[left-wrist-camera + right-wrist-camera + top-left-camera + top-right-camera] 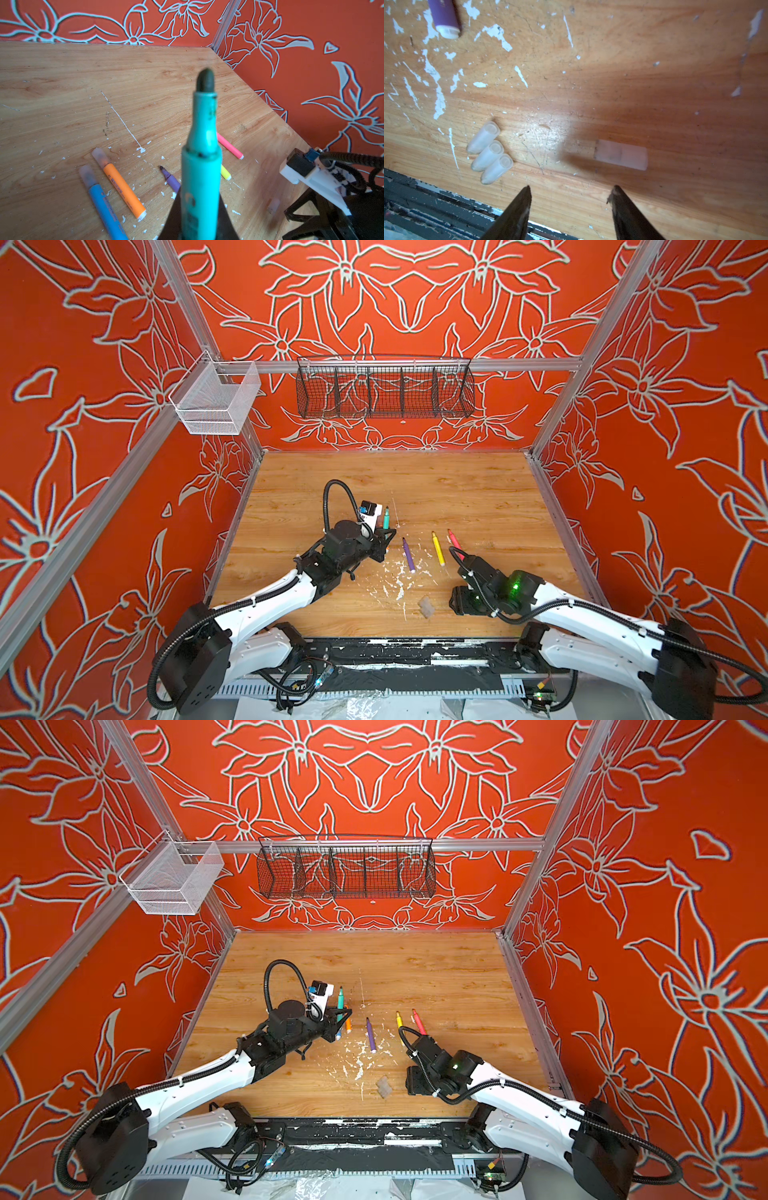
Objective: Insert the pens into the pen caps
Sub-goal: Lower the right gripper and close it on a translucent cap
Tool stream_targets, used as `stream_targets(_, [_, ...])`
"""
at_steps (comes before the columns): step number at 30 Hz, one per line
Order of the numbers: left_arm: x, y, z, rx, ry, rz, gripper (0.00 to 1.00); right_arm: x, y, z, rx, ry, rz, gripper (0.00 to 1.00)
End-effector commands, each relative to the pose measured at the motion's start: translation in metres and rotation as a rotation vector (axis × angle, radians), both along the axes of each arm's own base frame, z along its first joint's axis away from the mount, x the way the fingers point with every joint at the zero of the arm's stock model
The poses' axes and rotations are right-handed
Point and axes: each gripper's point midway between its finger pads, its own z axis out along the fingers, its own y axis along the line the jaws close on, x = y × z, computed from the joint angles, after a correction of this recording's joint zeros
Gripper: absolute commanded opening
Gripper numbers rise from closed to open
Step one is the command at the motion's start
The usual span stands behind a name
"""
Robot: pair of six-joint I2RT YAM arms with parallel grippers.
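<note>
My left gripper (383, 542) (199, 230) is shut on the green pen (386, 519) (202, 158), which it holds upright above the table with its dark tip up. Below it lie an orange pen (122, 187) and a blue pen (105, 205), each with a clear cap on. The purple pen (408, 556) (444, 16), yellow pen (438, 548) and pink pen (455, 540) lie uncapped mid-table. Three pen caps (489, 153) (426, 606) lie side by side near the front edge. A fourth cap (620, 154) lies apart, just beyond my right gripper (571, 188) (456, 600), which is open and holds nothing.
White paint flecks (399, 576) are scattered over the wooden table (478, 497). A black strip (425, 207) runs along the front edge close to the caps. A black wire basket (384, 387) hangs on the back wall, a white mesh basket (216, 400) on the left rail.
</note>
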Motion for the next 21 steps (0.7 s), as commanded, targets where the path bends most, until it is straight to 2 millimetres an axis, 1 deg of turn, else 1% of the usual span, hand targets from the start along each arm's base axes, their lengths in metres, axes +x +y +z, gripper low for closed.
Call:
stream_targets(1, [0.003,-0.002,0.011,-0.014,-0.037,-0.004,0.0,0.005,-0.007,-0.006,-0.038,-0.027,-0.023,0.65])
stream_targets(5, [0.004,-0.003,0.01,-0.013,-0.033,-0.007,0.0,0.009,-0.009,-0.008,-0.056,-0.046,-0.028,0.67])
stream_targets(21, [0.004,-0.004,0.009,-0.011,-0.028,-0.009,0.0,0.024,-0.011,-0.022,-0.145,-0.069,-0.04,0.68])
